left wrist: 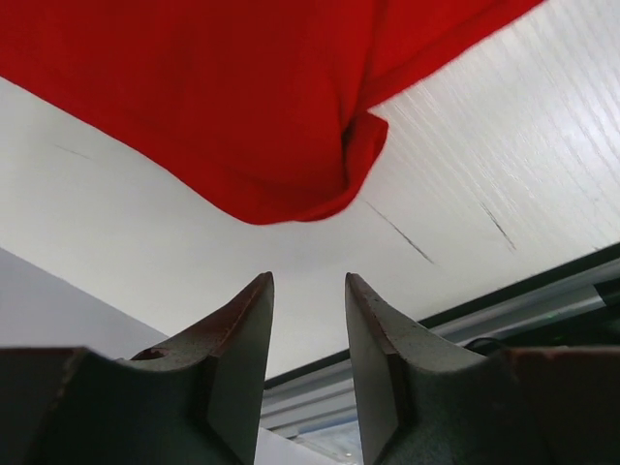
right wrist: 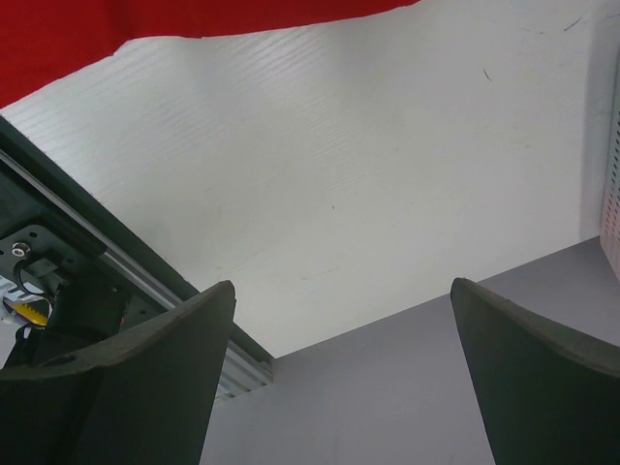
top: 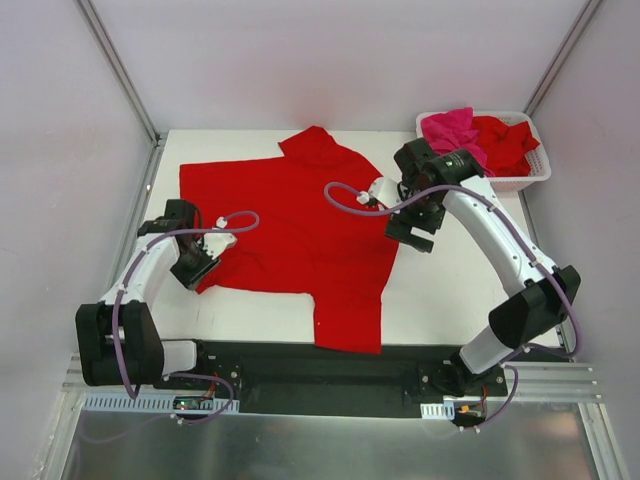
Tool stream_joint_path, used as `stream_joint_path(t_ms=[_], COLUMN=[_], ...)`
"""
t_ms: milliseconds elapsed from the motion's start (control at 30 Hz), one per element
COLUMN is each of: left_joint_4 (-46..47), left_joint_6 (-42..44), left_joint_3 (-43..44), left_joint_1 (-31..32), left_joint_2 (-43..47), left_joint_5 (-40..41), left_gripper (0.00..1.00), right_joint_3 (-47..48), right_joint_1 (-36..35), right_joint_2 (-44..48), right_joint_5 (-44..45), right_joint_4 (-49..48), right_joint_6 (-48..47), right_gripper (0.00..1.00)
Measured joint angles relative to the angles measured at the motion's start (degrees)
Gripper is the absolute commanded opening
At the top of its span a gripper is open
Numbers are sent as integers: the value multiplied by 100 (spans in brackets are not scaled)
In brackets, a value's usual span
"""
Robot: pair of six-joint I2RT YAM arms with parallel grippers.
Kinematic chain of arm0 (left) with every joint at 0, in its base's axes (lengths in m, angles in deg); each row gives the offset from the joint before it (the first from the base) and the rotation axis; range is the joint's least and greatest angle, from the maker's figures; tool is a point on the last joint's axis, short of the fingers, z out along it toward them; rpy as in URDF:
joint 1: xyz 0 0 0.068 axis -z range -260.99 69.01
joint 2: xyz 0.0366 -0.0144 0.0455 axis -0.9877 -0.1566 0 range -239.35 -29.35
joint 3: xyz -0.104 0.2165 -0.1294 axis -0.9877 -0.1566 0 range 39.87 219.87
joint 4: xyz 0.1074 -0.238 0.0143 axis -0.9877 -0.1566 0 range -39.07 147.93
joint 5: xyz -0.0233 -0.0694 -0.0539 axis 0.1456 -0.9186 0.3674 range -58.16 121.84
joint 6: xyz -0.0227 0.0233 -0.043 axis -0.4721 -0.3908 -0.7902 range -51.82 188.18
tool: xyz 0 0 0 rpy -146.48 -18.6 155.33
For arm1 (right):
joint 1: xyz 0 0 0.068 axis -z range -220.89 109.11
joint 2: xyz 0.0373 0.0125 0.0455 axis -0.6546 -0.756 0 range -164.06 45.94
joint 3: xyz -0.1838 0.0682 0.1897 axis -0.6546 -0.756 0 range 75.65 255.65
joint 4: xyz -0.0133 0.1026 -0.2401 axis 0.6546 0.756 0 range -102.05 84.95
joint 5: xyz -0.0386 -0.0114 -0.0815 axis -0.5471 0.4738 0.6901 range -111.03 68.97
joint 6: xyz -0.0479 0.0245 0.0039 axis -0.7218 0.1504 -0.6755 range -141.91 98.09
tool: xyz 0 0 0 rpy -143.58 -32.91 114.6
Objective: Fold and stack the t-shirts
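A bright red t-shirt lies spread flat on the white table, one sleeve toward the back and one toward the front edge. My left gripper hovers at the shirt's near-left corner, its jaws a little apart with nothing between them. In the left wrist view that rounded red corner lies just ahead of the left gripper. My right gripper stands wide open and empty beside the shirt's right edge. The right wrist view shows the right gripper over bare table, with only the shirt's edge at the top left.
A white slotted basket stands at the back right corner, holding a crumpled magenta-pink shirt and a red shirt. Grey walls close in the table on the left, right and back. A black rail runs along the near edge.
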Motion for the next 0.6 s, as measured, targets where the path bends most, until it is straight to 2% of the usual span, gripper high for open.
stream_joint_path(t_ms=[200, 333, 467, 600], left_joint_4=[223, 260, 299, 367], left_joint_6=[457, 949, 1425, 1790], left_joint_3=[127, 129, 127, 127], left_joint_1=[756, 905, 905, 905], left_joint_2=[-74, -149, -256, -413], left_joint_5=[278, 437, 632, 721], left_gripper=[37, 64, 65, 61], right_joint_3=[-210, -328, -420, -501], right_joint_1=[7, 37, 59, 76], right_joint_2=[146, 232, 323, 398], right_joint_5=[0, 0, 0, -2], right_joint_4=[0, 2, 2, 2], right_joint_6=[0, 2, 7, 9], right_gripper=[96, 96, 96, 96])
